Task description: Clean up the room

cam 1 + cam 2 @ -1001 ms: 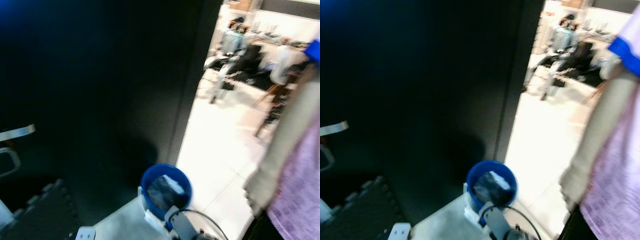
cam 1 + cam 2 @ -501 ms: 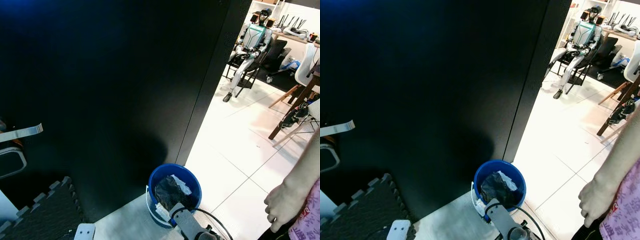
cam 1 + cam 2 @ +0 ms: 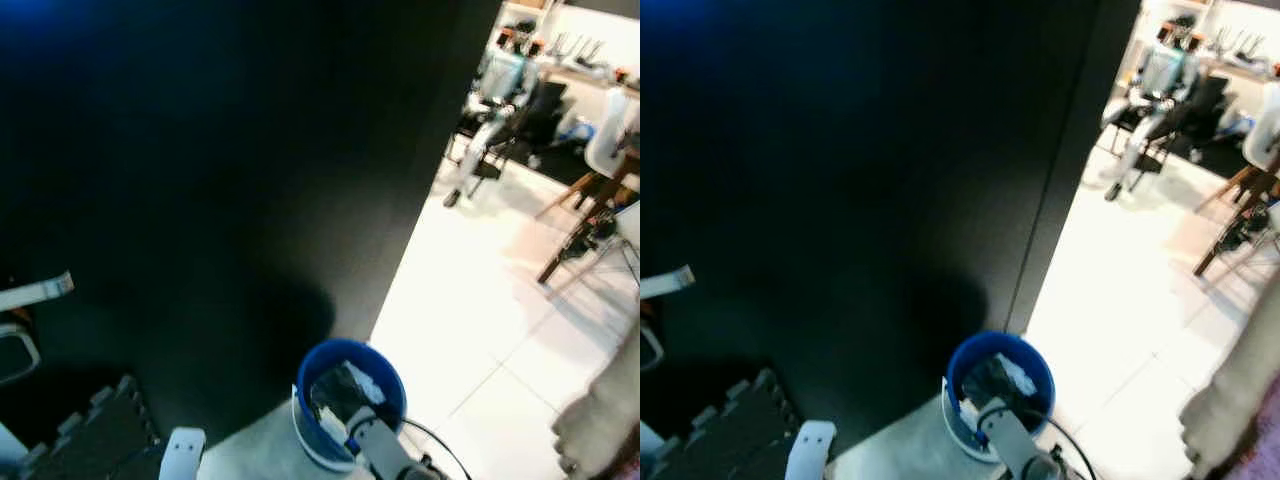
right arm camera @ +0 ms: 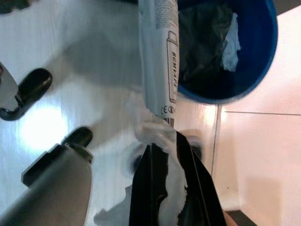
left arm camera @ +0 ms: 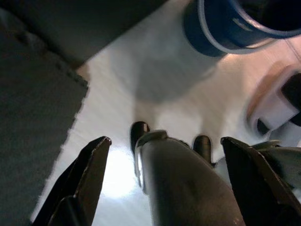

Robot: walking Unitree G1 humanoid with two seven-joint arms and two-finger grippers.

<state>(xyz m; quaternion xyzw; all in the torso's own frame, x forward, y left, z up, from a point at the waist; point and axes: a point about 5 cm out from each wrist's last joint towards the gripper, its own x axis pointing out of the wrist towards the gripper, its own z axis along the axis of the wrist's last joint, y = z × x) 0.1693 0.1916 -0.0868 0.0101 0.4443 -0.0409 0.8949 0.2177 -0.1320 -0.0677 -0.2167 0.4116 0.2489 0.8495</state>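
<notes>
Ahead, in the blurred head views, a blue bucket [image 3: 349, 413] stands on the pale floor [image 3: 480, 330] at the foot of a tall dark wall [image 3: 220, 190], with dark crumpled trash and a scrap of white paper inside it. Dark foam mat [image 3: 80, 435] lies to the robot's left, and another humanoid robot sits on a chair [image 3: 490, 110] far off in the bright room. A person's hand [image 3: 600, 430] hangs at the right edge. Through the left wrist view, the left gripper [image 5: 164, 160] hangs released, its two black fingers spread wide above the floor, with the bucket's rim beyond. Looking along the right wrist view, the right gripper [image 4: 164, 188] is clenched on a white wrapper [image 4: 159, 61] with printed text, whose far end reaches over the bucket's rim.
</notes>
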